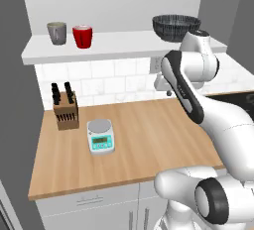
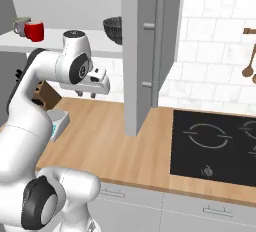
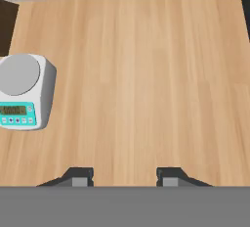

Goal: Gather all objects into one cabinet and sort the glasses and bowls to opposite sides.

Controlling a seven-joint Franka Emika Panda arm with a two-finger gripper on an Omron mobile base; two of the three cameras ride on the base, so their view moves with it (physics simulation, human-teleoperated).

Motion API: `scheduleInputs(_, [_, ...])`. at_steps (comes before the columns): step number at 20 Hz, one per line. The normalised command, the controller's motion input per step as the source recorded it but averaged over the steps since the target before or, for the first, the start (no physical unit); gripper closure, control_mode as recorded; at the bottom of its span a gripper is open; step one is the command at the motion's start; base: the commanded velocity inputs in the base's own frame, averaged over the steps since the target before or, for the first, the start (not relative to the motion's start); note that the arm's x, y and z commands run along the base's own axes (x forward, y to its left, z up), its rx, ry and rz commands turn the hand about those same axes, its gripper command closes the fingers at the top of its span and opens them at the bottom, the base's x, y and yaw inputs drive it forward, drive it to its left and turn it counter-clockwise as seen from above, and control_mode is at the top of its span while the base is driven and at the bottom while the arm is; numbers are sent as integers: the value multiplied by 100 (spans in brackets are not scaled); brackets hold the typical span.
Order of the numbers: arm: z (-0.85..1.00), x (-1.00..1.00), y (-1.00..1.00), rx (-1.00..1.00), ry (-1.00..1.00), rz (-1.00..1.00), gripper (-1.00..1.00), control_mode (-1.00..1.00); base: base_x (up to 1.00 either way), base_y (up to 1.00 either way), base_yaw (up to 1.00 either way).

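Hovering above the bare wooden worktop [image 3: 146, 89], the gripper [image 3: 126, 177] points straight down with its two dark fingertips apart and nothing between them. A white kitchen scale [image 3: 22, 91] sits on the worktop off to one side of it, near a wooden knife block [image 1: 65, 109] at the worktop's back left. On the white cabinet shelf [image 1: 124, 45] above, a grey mug [image 1: 57, 32] and a red cup [image 1: 83, 36] stand just beside each other at the left end, and the dark ribbed bowl [image 1: 176, 27] rests well apart at the right end. One grey cabinet door [image 2: 147, 51] stands swung open beside the black hob [image 2: 215, 146].
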Motion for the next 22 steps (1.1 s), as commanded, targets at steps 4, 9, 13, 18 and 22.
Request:
scheduleInputs(4, [0, 0, 0, 0, 0, 0, -100, 100, 0, 0, 0])
scheduleInputs(9, [0, 0, 0, 0, 0, 0, -100, 100, -75, 0, 5])
scheduleInputs(13, [0, 0, 0, 0, 0, 0, -100, 100, -100, 0, 10])
scheduleInputs(18, [0, 0, 0, 0, 0, 0, -100, 100, -60, 0, 5])
scheduleInputs(22, [0, 0, 0, 0, 0, 0, -100, 100, 0, -41, 0])
